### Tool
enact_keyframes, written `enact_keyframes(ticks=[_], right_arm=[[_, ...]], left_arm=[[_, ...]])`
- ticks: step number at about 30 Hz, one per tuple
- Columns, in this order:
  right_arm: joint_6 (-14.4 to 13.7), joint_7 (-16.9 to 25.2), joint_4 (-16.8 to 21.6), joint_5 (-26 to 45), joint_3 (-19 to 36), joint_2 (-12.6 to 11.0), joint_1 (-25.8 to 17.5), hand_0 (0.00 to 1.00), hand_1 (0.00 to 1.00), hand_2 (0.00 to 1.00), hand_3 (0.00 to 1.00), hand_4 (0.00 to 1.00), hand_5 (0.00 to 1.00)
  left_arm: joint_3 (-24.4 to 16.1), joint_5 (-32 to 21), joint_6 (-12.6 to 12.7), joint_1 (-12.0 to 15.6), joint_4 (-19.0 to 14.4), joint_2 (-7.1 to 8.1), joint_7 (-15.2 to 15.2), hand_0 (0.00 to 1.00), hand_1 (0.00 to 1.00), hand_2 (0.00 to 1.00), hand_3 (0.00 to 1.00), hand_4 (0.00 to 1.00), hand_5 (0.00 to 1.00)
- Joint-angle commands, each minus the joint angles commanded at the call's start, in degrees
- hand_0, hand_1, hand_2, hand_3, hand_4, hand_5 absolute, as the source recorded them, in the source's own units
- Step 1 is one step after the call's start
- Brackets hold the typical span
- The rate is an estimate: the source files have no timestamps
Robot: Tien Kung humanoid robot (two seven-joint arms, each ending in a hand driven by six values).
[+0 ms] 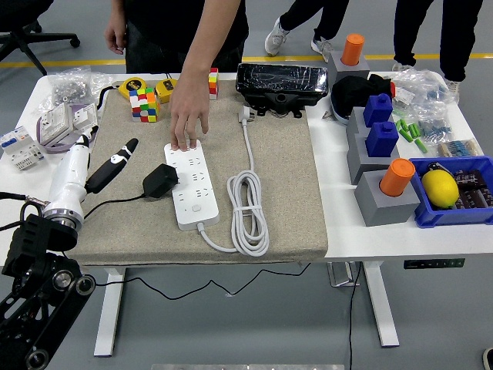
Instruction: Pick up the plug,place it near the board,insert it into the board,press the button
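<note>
Black plug [160,180] lying on the beige mat [285,185], pressed against the left side of the white board [191,185].

Left robot hand [112,164] hangs over the mat well left of the plug, holding nothing; its dark fingers look stretched out, though the angle makes this hard to judge. A person's hand [188,116] presses the board's far end on the counter [339,231]. A white cord [248,212] coils beside the board.

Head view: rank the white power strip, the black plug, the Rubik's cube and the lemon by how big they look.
1. White power strip, clearly largest.
2. Lemon, black plug and Rubik's cube look too alike to rank; the cube sits farther back, so it may appear smaller than it is.
</note>
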Motion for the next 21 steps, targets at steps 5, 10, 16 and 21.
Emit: enact_keyframes(ticks=[5,10,16,21], right_arm=[[0.1,0.1,0.0,0.1,-0.1,0.0,0.0,0.769,0.749,0.745,0.769,0.998,0.998],[0.1,0.1,0.0,0.0,-0.1,0.0,0.1,0.769,0.748,0.745,0.769,0.998,0.998],[0.0,0.1,0.0,-0.1,0.1,-0.1,0.0,0.77,0.748,0.745,0.769,0.998,0.998],[0.0,0.1,0.0,-0.1,0.0,-0.1,0.0,0.769,0.748,0.744,0.769,0.998,0.998]], left_arm=[[3.5,-0.8,-4.8,1.7,-2.3,0.64,2.4,0.972,0.977,0.962,0.953,0.998,0.998],[6.6,-1.9,-5.7,1.6,-2.9,0.89,2.4,0.97,0.974,0.958,0.953,0.998,0.998],[8.5,-2.7,-5.5,0.2,-1.1,1.08,2.3,0.97,0.971,0.959,0.951,0.998,0.998],[9.3,-3.2,-5.8,-1.0,1.3,0.85,1.9,0.972,0.968,0.955,0.949,0.998,0.998]])
